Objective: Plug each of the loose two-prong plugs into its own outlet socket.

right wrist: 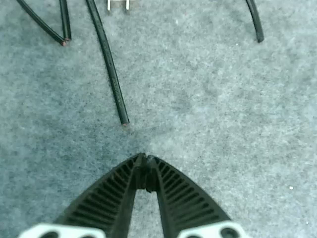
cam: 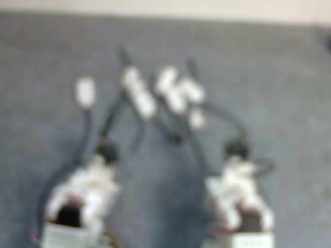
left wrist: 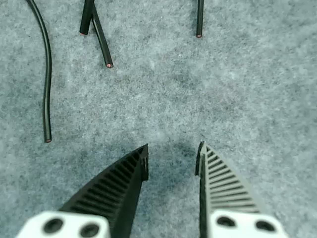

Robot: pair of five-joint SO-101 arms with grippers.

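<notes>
Left gripper (left wrist: 173, 148) open, right gripper (right wrist: 147, 159) clenched on nothing, both short of the white plugs and sockets (cam: 173, 89) bunched mid-mat, where crossed cords (right wrist: 110, 64) could drag a neighbouring piece askew during any pickup.

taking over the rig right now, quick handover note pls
Left gripper: open, empty, above the grey mat, near loose cable ends.
Right gripper: shut, empty, a cable end just ahead of it.
White plug and socket pieces: grouped mid-mat in the high view, too blurred to tell which is which.
Done: nothing evident; one plug's bare prongs show, so it is unplugged.
Left: probably every plug.
</notes>
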